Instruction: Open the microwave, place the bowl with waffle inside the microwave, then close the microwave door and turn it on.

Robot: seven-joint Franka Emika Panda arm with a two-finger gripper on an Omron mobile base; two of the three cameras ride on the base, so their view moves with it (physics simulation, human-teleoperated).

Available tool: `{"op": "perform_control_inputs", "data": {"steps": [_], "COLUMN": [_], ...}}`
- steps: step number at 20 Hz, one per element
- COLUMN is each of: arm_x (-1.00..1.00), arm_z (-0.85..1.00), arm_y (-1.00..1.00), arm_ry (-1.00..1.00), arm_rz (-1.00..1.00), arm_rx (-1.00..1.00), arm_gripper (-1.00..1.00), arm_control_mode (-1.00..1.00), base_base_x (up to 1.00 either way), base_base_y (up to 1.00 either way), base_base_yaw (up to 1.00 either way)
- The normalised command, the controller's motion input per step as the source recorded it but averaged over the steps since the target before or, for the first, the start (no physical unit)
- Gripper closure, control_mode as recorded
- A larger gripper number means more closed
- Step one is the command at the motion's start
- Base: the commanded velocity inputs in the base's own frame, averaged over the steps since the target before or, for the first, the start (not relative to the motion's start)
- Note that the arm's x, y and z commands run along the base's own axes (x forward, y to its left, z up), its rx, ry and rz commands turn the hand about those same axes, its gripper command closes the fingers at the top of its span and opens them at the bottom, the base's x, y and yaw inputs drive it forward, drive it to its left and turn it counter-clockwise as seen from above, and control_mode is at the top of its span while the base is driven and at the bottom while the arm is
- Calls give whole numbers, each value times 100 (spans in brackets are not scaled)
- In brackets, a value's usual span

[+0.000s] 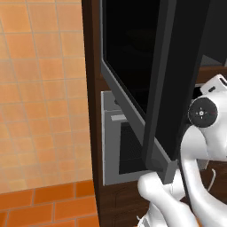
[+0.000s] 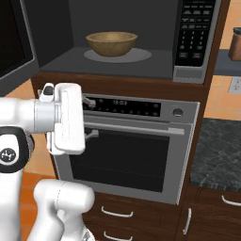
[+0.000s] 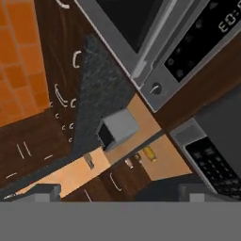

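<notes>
The microwave door [image 1: 133, 66] stands open, and the bowl with waffle [image 2: 111, 43] sits inside the microwave [image 2: 122, 56], on its round plate. The tool [image 3: 120, 188] holds nothing, its two tips wide apart, in front of the oven [image 2: 132, 146].

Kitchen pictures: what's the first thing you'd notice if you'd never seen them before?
The microwave stands wide open at the top of the right base view, with a tan bowl on the round plate inside. Its big black door swings out across the left base view. Below it sits a silver oven, and the robot's white arm reaches across in front.
</notes>
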Motion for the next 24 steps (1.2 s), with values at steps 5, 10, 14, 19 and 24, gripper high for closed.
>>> {"op": "perform_control_inputs", "data": {"steps": [5,10,14,19,24], "arm_x": [-19,-55,-81,-78,-54], "arm_z": [-40,-54,-54,-65,-80], "arm_y": [-29,-20,-9,-7,-1], "arm_ry": [0,-1,-6,-6,-3], "arm_rz": [-22,-16,-9,-8,-7], "arm_rx": [-19,-19,-17,-19,-23], "arm_gripper": [-100,-100,-100,-100,-100], "arm_control_mode": [-100,-100,-100,-100,-100], "base_base_x": [0,0,0,0,0], "base_base_y": [0,0,0,0,0], "base_base_yaw": [0,0,0,0,0]}}
